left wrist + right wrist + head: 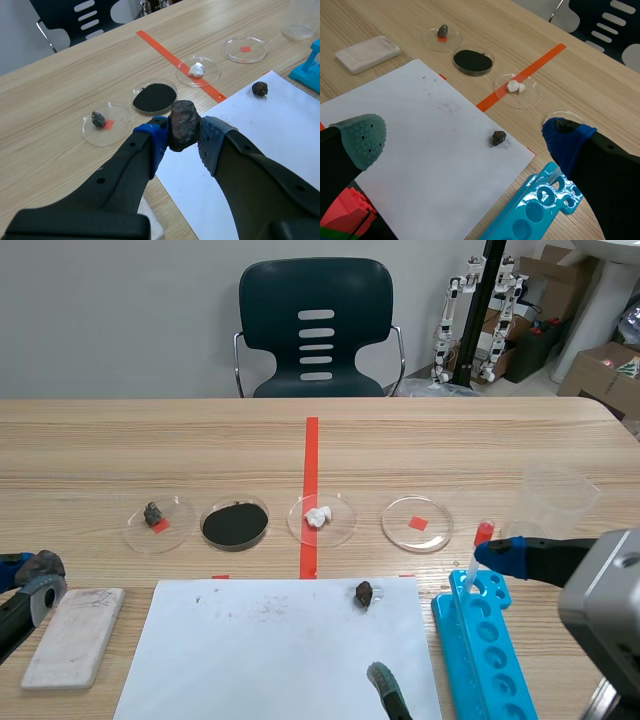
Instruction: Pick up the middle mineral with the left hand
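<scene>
Clamping the dark mineral (184, 122) between its 2 blue pads (158, 136), long axis upright, the left tool (182, 139) holds it seemingly clear of the tabletop (55, 90).

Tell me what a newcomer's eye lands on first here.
First, the lumpy dark brown mineral chunk clamped between the blue pads of the left gripper, at the left side of the wooden table. Next, the orange-red tape line up the table's middle, crossing a row of clear round dishes, one filled with black powder. Nearer, a white paper sheet bears a small dark stone by its far edge.
</scene>
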